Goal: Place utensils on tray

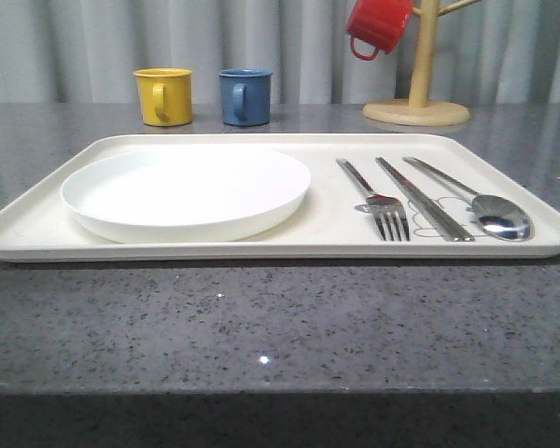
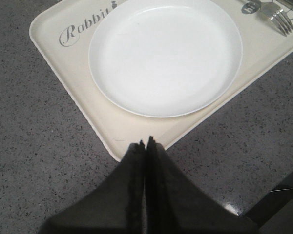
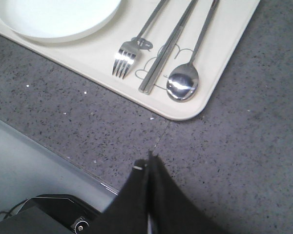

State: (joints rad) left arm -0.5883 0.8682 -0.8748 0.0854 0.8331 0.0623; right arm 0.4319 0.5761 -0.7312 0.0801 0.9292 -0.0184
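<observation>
The cream tray [image 1: 336, 245] lies across the grey counter. On its right part lie a silver fork [image 1: 378, 201], a pair of chopsticks [image 1: 422, 198] and a spoon [image 1: 490, 210], side by side. The right wrist view shows the fork [image 3: 129, 51], chopsticks [image 3: 167, 46] and spoon [image 3: 183, 84] over the rabbit drawing near the tray's corner [image 3: 185, 113]. My right gripper [image 3: 149, 160] is shut and empty above the counter, clear of the tray. My left gripper [image 2: 145, 144] is shut and empty over the tray's near corner [image 2: 112, 141]; the fork tines [image 2: 282, 23] peek in at the far edge.
A round white plate [image 1: 187, 191] fills the tray's left half. Behind the tray stand a yellow mug [image 1: 163, 95] and a blue mug [image 1: 245, 96]. A red mug [image 1: 378, 26] hangs on a wooden mug tree [image 1: 418, 93] at the back right. The counter's front edge [image 3: 63, 146] is close to my right gripper.
</observation>
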